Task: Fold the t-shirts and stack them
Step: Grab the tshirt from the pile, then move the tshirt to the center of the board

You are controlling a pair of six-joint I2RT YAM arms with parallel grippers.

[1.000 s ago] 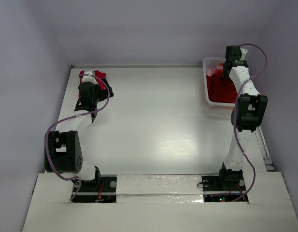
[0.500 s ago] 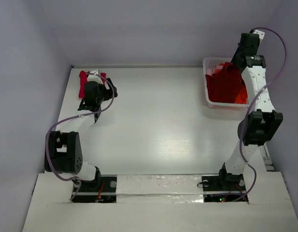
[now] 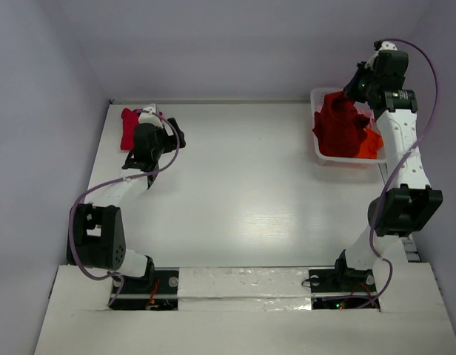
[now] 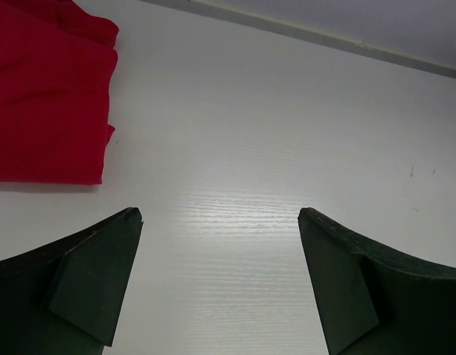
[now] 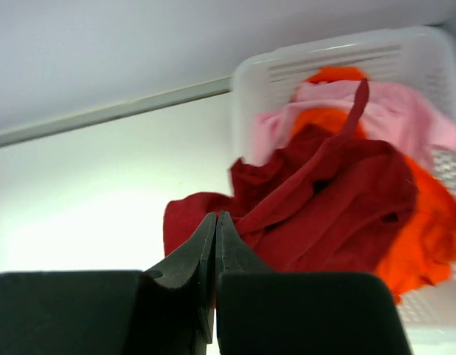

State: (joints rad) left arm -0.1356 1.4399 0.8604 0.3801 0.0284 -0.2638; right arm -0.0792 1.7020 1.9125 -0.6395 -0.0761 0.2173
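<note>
My right gripper (image 3: 359, 86) is shut on the dark red t-shirt (image 3: 339, 124) and holds it above the white basket (image 3: 317, 95). In the right wrist view the jaws (image 5: 215, 216) are pressed together, with the dark red t-shirt (image 5: 332, 200) hanging beyond them. The bright orange t-shirt (image 5: 428, 237) and the pale pink t-shirt (image 5: 394, 111) lie in the basket (image 5: 324, 48). The orange one also shows in the top view (image 3: 371, 143). The crimson-pink t-shirt (image 3: 129, 126) lies folded at the far left corner. My left gripper (image 3: 175, 138) is open and empty just right of it; the wrist view (image 4: 219, 216) shows that shirt (image 4: 47, 96) at upper left.
The basket stands at the far right against the back wall. The white table (image 3: 235, 185) runs between the two arms. Grey walls close in the left, back and right sides. The left arm's cable (image 3: 102, 185) loops over the table's left edge.
My right gripper has risen and pulled the dark red t-shirt up out of the basket. My left gripper has moved right, away from the folded crimson-pink shirt.
</note>
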